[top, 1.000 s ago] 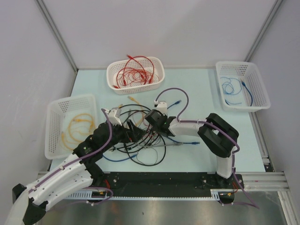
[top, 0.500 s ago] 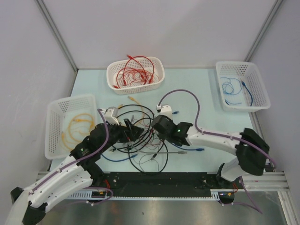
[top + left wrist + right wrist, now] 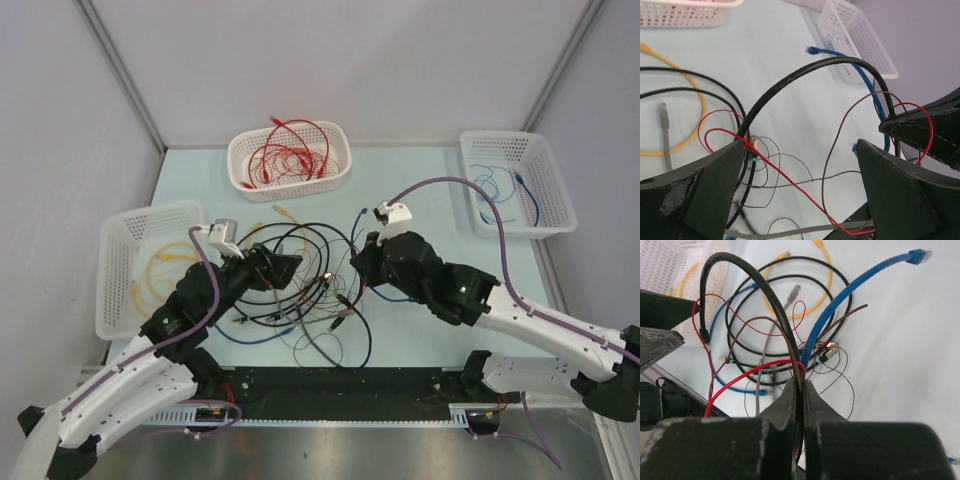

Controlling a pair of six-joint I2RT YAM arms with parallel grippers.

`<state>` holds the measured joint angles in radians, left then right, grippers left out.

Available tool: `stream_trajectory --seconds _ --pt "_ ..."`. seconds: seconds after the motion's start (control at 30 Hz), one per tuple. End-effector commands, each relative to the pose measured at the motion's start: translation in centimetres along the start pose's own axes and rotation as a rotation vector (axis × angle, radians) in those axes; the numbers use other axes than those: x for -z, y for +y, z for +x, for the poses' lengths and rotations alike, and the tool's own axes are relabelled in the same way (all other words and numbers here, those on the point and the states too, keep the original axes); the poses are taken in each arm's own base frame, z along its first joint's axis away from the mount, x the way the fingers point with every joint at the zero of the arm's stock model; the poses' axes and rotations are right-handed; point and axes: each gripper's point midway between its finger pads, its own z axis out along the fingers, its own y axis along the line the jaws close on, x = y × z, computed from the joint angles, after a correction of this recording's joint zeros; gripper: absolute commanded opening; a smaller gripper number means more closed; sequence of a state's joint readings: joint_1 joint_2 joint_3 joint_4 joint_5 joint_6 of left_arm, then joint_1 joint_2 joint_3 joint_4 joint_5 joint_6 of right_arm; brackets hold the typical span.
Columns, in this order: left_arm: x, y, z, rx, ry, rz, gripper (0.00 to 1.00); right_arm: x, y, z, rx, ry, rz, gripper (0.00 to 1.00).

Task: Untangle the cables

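Observation:
A tangle of cables [image 3: 312,298] in black, red, blue, grey and brown lies on the pale blue table between my grippers. My right gripper [image 3: 360,266] is shut on a bundle of black, brown, red and blue cables [image 3: 801,371] and holds them lifted; its jaws [image 3: 801,386] are pressed together. A thick black cable [image 3: 752,277] arches up from it, and a blue cable [image 3: 855,287] runs away to its plug. My left gripper [image 3: 287,268] is open, its fingers [image 3: 700,200] wide apart, with a red wire [image 3: 785,176] and a brown wire [image 3: 826,165] crossing the gap [image 3: 800,200] untouched.
A white basket [image 3: 240,172] at the back holds red cables. A basket [image 3: 552,170] at the right holds a blue cable. A basket [image 3: 115,275] at the left holds yellow cables. A loose yellow cable [image 3: 290,213] lies behind the tangle. The right gripper's black body [image 3: 935,132] shows close by.
My right arm has swung out to the right and stretched forward, dragging its held cables right. The tangle has spread out. My left gripper has shifted slightly up and back.

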<state>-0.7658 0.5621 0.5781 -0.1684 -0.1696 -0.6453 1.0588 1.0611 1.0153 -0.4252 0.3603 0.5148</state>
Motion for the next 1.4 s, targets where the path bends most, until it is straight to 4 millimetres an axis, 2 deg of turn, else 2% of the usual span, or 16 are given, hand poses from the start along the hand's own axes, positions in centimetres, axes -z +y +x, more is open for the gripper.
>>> stream_trajectory --seconds 0.0,0.13,0.17,0.27,0.33,0.4,0.6,0.73,0.8,0.87,0.93,1.03,1.07,1.23,1.27,1.37 --pt "1.0 -3.8 -5.5 -0.017 -0.178 0.129 0.99 0.7 0.4 -1.7 0.006 -0.035 -0.045 0.0" --pt "1.3 -7.5 -6.5 -0.079 -0.197 0.309 1.0 0.4 0.3 -1.1 0.007 -0.013 -0.033 0.0" --pt "1.6 -8.9 -6.3 -0.107 -0.179 0.386 1.0 0.3 0.4 -0.9 0.004 -0.009 -0.035 0.0" --pt "1.2 -11.2 -5.1 -0.144 -0.106 0.504 1.0 0.0 0.5 -0.7 0.005 -0.001 -0.039 0.0" --pt "0.4 -11.8 -4.0 -0.153 -0.054 0.541 0.98 -0.1 0.6 -0.7 0.002 0.001 -0.039 0.0" --pt "0.5 -12.8 -3.2 -0.155 -0.013 0.608 0.97 -0.4 0.7 -0.4 0.004 0.009 -0.04 0.0" --pt "-0.5 -13.7 0.2 -0.158 0.115 0.678 0.93 -0.7 1.0 -0.2 0.001 0.019 -0.05 0.0" --pt "-1.4 -12.7 2.1 -0.194 0.174 0.644 0.86 -0.8 1.2 -0.4 -0.003 0.014 -0.06 0.0" --pt "-1.5 -12.7 2.3 -0.197 0.172 0.651 0.82 -0.8 1.4 -0.3 -0.005 0.017 -0.068 0.0" --pt "-1.7 -12.7 2.6 -0.195 0.17 0.655 0.77 -0.9 1.5 -0.2 -0.007 0.02 -0.071 0.0" --pt "-2.1 -12.7 2.9 -0.189 0.179 0.654 0.66 -1.0 1.5 -0.1 -0.009 0.023 -0.073 0.0" --pt "-2.9 -12.7 3.0 -0.195 0.19 0.637 0.39 -1.0 1.8 0.0 -0.007 0.026 -0.079 0.0" --pt "-3.4 -12.3 3.0 -0.196 0.188 0.604 0.26 -0.9 1.9 0.1 -0.007 0.027 -0.081 0.0" --pt "-3.7 -12.3 2.7 -0.181 0.175 0.595 0.14 -0.5 2.1 0.1 -0.004 0.022 -0.083 0.0" --pt "-3.7 -12.2 2.8 -0.181 0.181 0.588 0.01 -0.4 1.9 0.1 -0.003 0.022 -0.077 0.0" --pt "-3.6 -12.1 1.1 -0.193 0.137 0.542 0.0 -0.2 1.7 0.1 -0.007 0.022 -0.069 0.03"
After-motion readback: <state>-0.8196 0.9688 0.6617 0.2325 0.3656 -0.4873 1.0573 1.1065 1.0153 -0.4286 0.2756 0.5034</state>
